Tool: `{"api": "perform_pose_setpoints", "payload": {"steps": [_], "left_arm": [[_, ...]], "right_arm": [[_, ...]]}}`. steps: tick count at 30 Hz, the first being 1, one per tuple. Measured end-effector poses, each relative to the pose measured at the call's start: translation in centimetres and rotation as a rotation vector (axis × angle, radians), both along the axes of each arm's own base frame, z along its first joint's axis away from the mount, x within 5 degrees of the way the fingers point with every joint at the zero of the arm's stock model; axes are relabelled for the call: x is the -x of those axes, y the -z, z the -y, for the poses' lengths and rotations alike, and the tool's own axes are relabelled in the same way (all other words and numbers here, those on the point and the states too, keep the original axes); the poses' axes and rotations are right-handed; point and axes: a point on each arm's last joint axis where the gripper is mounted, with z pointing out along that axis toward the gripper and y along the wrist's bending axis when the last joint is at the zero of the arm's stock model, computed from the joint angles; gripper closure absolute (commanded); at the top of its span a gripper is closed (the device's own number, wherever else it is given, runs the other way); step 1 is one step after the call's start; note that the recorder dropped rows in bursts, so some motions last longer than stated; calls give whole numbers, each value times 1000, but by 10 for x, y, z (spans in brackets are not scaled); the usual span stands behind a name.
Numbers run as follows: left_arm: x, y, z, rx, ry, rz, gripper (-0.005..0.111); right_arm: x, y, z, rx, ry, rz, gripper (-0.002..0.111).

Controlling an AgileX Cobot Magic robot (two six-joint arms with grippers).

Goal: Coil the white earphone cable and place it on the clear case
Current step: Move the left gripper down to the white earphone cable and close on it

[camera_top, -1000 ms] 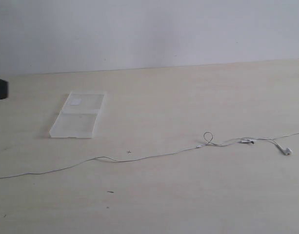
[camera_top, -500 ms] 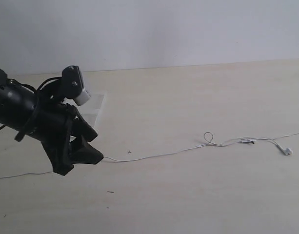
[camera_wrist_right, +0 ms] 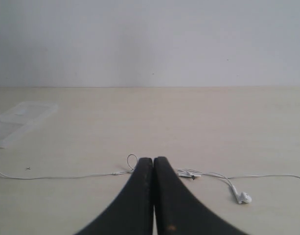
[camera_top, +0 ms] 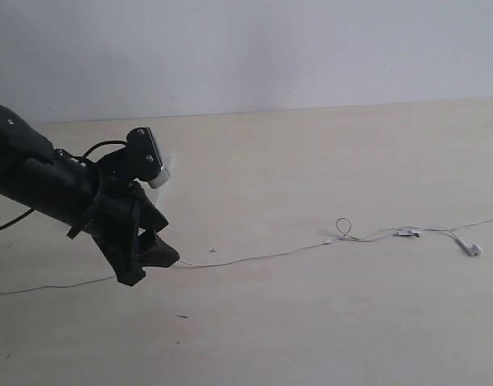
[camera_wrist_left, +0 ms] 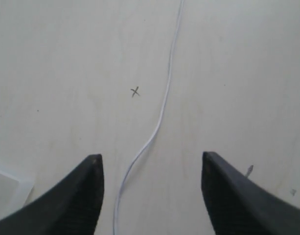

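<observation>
The white earphone cable (camera_top: 254,256) lies stretched across the table, with a small loop (camera_top: 343,227), an inline remote (camera_top: 405,232) and an earbud (camera_top: 471,249) toward the right. My left gripper (camera_top: 154,264) hovers open over the cable's left part. In the left wrist view the cable (camera_wrist_left: 164,103) runs between the spread fingers of that gripper (camera_wrist_left: 150,159), nearer one finger and untouched. The clear case (camera_wrist_right: 20,120) lies flat at the far left, mostly hidden behind the left arm in the exterior view. My right gripper (camera_wrist_right: 153,159) is shut and empty, short of the loop (camera_wrist_right: 132,160).
A small pencilled cross (camera_top: 212,250) marks the tabletop just behind the cable, also seen as a cross (camera_wrist_left: 135,91) from the left wrist. A pale wall (camera_top: 246,48) closes the table's far side. The earbud (camera_wrist_right: 243,197) lies right of the right gripper.
The left arm came in from the left, crossed in front of the clear case and moved right and down over the cable. The cable has not moved.
</observation>
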Motion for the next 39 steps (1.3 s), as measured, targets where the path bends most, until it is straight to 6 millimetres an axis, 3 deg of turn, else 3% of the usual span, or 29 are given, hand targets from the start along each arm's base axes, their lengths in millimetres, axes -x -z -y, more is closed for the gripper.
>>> {"api": "perform_pose_setpoints", "payload": {"steps": [12,31,39], "left_arm": [[-3,28,6,-61,97,-5,49],[-18,36,12,-60,88,10,49],[-18,40,12,-61,74,-1,57]], "right_arm": [[0,0,0,0,0,0,108],[0,0,0,0,0,0,108],[0,0,0,0,0,0,108]]}}
